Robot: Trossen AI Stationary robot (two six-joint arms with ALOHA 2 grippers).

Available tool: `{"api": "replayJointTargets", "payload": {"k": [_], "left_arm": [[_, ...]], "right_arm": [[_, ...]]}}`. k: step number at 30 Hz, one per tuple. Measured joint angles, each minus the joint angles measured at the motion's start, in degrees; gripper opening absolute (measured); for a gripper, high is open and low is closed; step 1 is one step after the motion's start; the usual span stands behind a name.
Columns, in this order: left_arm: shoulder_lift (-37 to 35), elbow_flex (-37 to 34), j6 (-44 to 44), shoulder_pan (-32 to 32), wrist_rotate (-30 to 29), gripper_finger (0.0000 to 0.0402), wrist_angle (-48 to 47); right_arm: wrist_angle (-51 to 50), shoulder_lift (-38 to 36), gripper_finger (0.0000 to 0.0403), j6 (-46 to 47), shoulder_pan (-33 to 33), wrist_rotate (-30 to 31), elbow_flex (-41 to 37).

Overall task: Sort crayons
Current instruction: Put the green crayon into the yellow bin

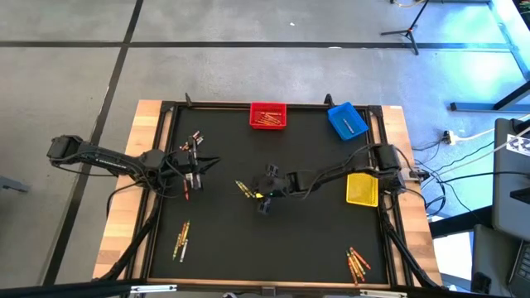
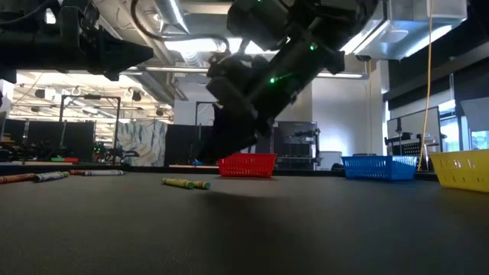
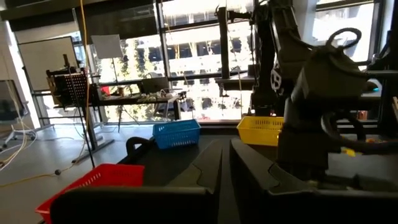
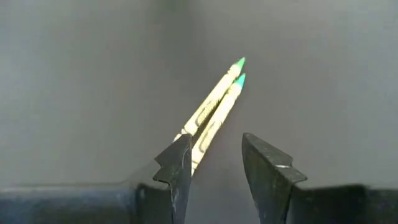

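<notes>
We count three bins along the far and right edges of the black table mat (image 1: 273, 240): one red bin (image 1: 267, 116) at the far middle, one blue bin (image 1: 347, 121) to its right, and one yellow bin (image 1: 362, 189) nearer us from the blue one. The red bin holds several crayons, too small for us to count; the blue bin shows one pale stick.

Taking the red bin as our landmark, we find four loose groups of crayons on the mat. Two yellow-green crayons (image 4: 214, 112) lie side by side well in front of the red bin, near the mat's middle. The right gripper (image 4: 216, 163) hangs low right over them, its jaws spread, with one fingertip (image 4: 180, 158) at the pair's near end and nothing pinched. A small cluster (image 1: 192, 142) lies to the left of the red bin, under the left arm. A few more (image 1: 181, 238) lie far to the front left, and another bunch (image 1: 357, 263) far to the front right.

The left gripper (image 1: 192, 163) waits left of the red bin, jaws pressed together and empty.
</notes>
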Motion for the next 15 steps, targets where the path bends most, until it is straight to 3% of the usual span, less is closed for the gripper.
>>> {"api": "replayJointTargets", "payload": {"k": [15], "left_arm": [[0.0, 0.0, 0.1, 0.0, -0.9, 0.0025, 0.0]], "right_arm": [[2.4, 4.0, 0.0138, 3.1, 0.3, -0.5, 0.0]]}}
